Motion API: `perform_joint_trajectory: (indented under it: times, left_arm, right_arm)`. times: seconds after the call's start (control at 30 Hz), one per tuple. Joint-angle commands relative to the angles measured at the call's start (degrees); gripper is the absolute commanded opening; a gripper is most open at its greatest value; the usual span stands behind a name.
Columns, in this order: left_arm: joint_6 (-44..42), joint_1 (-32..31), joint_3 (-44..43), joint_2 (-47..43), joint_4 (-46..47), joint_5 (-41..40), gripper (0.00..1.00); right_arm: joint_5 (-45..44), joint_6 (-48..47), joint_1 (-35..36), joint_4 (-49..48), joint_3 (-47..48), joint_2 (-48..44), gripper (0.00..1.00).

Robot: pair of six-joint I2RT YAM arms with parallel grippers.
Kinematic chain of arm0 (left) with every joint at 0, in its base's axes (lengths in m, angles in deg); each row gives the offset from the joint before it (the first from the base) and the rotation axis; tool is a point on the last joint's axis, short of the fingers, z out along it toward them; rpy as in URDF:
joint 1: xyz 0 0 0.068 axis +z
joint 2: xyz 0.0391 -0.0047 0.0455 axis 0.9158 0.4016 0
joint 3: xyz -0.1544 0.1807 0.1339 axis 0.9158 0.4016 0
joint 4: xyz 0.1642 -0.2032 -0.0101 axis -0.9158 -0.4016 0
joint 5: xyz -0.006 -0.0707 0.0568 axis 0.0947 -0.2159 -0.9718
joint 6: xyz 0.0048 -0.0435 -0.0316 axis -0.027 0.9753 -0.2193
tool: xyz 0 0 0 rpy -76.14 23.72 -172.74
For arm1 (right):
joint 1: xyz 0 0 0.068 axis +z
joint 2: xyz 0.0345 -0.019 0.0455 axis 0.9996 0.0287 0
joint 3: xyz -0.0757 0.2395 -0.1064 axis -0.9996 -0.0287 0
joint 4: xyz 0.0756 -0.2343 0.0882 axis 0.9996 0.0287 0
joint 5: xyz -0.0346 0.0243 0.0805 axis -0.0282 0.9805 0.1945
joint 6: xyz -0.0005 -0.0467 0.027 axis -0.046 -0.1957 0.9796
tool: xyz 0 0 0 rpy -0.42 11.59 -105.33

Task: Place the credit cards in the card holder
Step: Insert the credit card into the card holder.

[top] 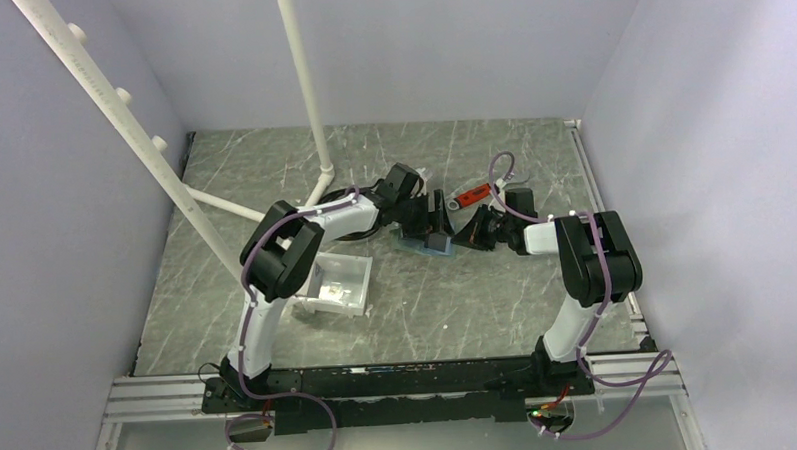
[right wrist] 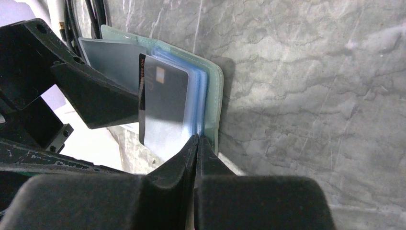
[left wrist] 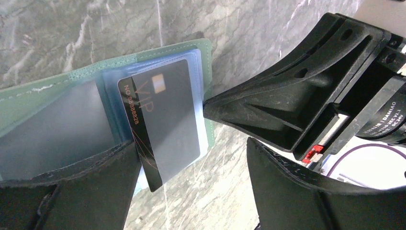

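The grey-green card holder (left wrist: 38,103) lies open on the marble table, its light-blue pockets facing up. A dark credit card (left wrist: 163,115) marked VIP sits partly in a pocket, with its lower end sticking out. My left gripper (left wrist: 191,191) is open; the lower part of the card and the holder's edge lie between the fingers. My right gripper (right wrist: 197,139) is shut, its tips pressed against the edge of the card holder (right wrist: 218,86) next to the card (right wrist: 165,105). From above, both grippers meet over the card holder (top: 420,246).
A white tray (top: 341,282) stands left of the holder, under the left arm. A red-handled wrench (top: 473,194) lies just behind the right gripper. White pipes (top: 310,108) rise at the back left. Grey walls close in three sides.
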Motion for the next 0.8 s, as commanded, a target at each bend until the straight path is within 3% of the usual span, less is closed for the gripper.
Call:
perform_joint_trajectory:
  times: [0.0, 0.4, 0.53, 0.77]
  left_arm:
    - [-1.75, -0.27, 1.49, -2.58, -6.43, -3.13, 0.86]
    - [0.05, -3.95, -3.83, 2.16, -4.83, -1.9, 0.86]
    - [0.78, -3.7, -2.36, 1.12, -3.28, -0.38, 0.86]
    - [-1.45, -0.71, -0.24, -3.26, -8.34, -2.47, 0.87]
  right_arm:
    - [-0.12, -0.62, 0.4, -0.97, -0.7, -2.14, 0.0]
    - [2.08, 0.14, 0.57, -2.92, -0.61, -1.39, 0.0]
    - [0.61, 0.04, 0.48, -2.28, -0.98, -2.26, 0.0]
    - [-4.4, -1.78, 0.23, 2.54, -0.62, -3.88, 0.0]
